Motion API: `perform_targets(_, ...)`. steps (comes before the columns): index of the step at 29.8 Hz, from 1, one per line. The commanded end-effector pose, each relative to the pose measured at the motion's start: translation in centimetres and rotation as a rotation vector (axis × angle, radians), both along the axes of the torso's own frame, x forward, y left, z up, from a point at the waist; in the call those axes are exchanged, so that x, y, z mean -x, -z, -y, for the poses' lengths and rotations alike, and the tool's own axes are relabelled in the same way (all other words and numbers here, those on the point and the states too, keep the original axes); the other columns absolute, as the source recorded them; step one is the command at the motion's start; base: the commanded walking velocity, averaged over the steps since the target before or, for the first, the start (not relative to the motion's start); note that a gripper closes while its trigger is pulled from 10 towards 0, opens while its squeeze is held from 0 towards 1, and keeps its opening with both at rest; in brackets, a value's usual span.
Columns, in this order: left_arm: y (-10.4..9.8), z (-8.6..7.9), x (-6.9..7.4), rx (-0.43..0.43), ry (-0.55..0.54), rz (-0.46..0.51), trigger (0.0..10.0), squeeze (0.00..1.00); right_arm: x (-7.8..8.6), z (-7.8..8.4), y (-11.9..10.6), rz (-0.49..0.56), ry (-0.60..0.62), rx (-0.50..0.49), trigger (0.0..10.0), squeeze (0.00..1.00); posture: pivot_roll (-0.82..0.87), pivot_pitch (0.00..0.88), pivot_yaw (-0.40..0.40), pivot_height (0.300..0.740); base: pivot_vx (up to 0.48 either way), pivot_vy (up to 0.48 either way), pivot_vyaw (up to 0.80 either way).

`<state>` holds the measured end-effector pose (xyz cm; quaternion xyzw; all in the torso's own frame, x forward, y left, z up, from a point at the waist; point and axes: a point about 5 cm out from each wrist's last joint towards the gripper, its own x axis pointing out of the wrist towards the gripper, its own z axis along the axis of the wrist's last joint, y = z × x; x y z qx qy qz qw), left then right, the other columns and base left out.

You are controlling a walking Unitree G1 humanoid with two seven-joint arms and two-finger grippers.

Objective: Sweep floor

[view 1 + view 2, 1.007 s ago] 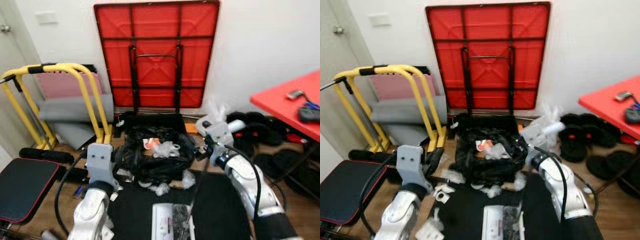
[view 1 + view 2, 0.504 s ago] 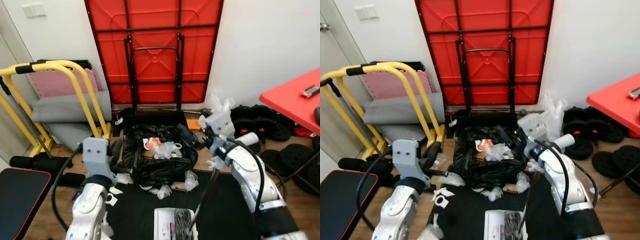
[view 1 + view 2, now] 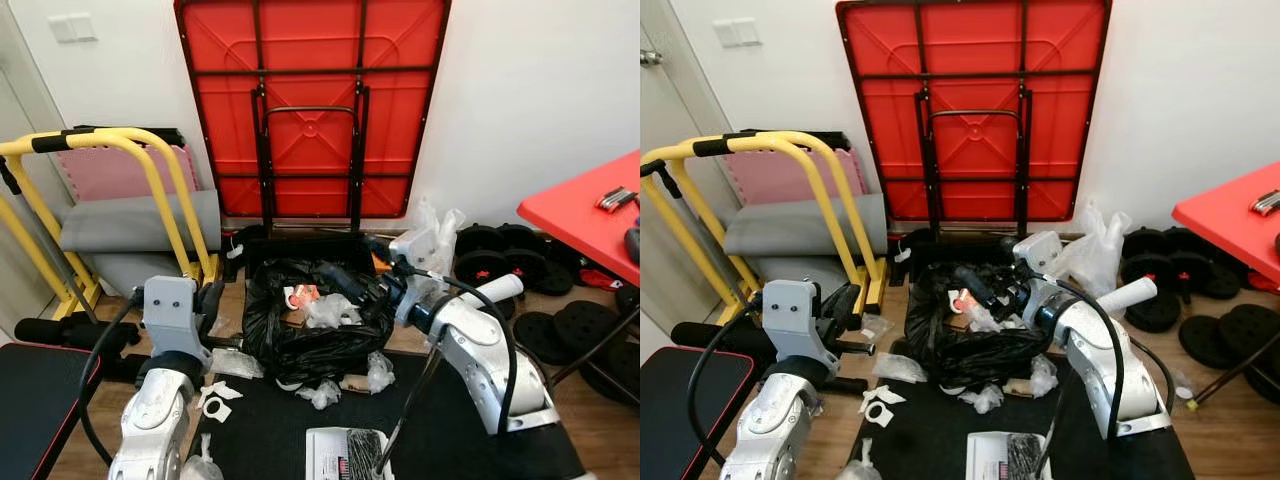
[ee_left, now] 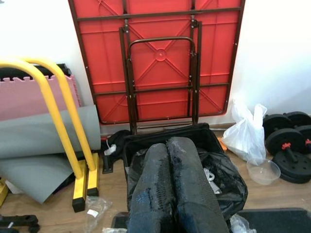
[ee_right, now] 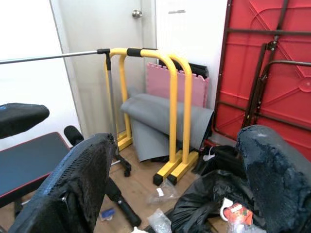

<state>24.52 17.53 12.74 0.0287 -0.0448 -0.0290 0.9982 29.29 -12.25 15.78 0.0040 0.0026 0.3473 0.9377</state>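
A black trash bag (image 3: 310, 325) sits open on the floor below the red table, with paper and plastic litter inside. My right gripper (image 3: 345, 280) hangs over the bag's mouth, and in the right wrist view its fingers (image 5: 82, 184) stand wide apart with nothing between them. My left gripper (image 3: 212, 296) is left of the bag and apart from it, fingers (image 4: 170, 189) pressed together and holding nothing. White plastic scraps (image 3: 322, 392) lie in front of the bag, with more (image 3: 212, 400) by my left arm. A white pan-like thing (image 3: 345, 455) lies at the bottom edge, and a thin rod (image 3: 405, 410) leans up from it.
A folded red table (image 3: 310, 100) leans on the wall. Yellow bars (image 3: 150, 180) and a grey mat (image 3: 130, 225) stand at the left, with a black bench (image 3: 30, 390) nearer. On the right are a white plastic bag (image 3: 435, 235), weight plates (image 3: 510, 265) and a red tabletop (image 3: 590, 215). A black floor mat (image 3: 270, 420) lies in front.
The view has shifted and sharpened. My right gripper has reached further left, out over the bag's mouth. My left gripper now sits a little further left of the bag.
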Motion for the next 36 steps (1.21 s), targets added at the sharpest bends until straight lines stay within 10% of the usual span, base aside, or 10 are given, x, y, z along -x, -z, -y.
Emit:
perform_targets(1,-0.1,0.3,0.2,-0.010,0.056,0.008,10.0,0.00,0.1,0.2,0.4,-0.007,0.008,0.020,10.0,0.00,-0.16,0.000,-0.008,0.695,0.000,0.000,0.00)
perform_targets(2,-0.1,0.3,0.2,-0.010,0.056,0.008,10.0,0.00,0.1,0.2,0.4,-0.007,0.008,0.020,10.0,0.00,-0.16,0.000,-0.008,0.695,0.000,0.000,0.00)
perform_targets(3,-0.1,0.6,0.3,-0.003,0.090,0.010,0.0,0.00,0.0,0.3,0.7,0.009,0.026,0.044,10.0,0.00,-0.16,0.000,-0.009,0.690,0.000,0.000,0.00)
perform_targets(8,-0.1,1.1,0.5,-0.003,0.144,0.006,0.0,0.00,0.0,0.4,0.9,0.015,0.033,0.064,10.0,0.00,-0.16,0.000,-0.006,0.685,0.000,0.000,0.00)
perform_targets(9,-0.1,1.6,0.6,-0.006,0.190,-0.001,10.0,0.00,0.0,0.5,1.1,0.023,0.042,0.079,10.0,0.00,-0.16,0.000,-0.003,0.680,0.000,0.000,0.00)
perform_targets(36,-0.2,5.2,0.7,-0.117,0.404,-0.023,10.0,0.00,-1.8,4.2,2.3,0.038,0.360,0.204,10.0,0.00,-0.16,0.000,0.004,0.595,0.000,0.000,0.00)
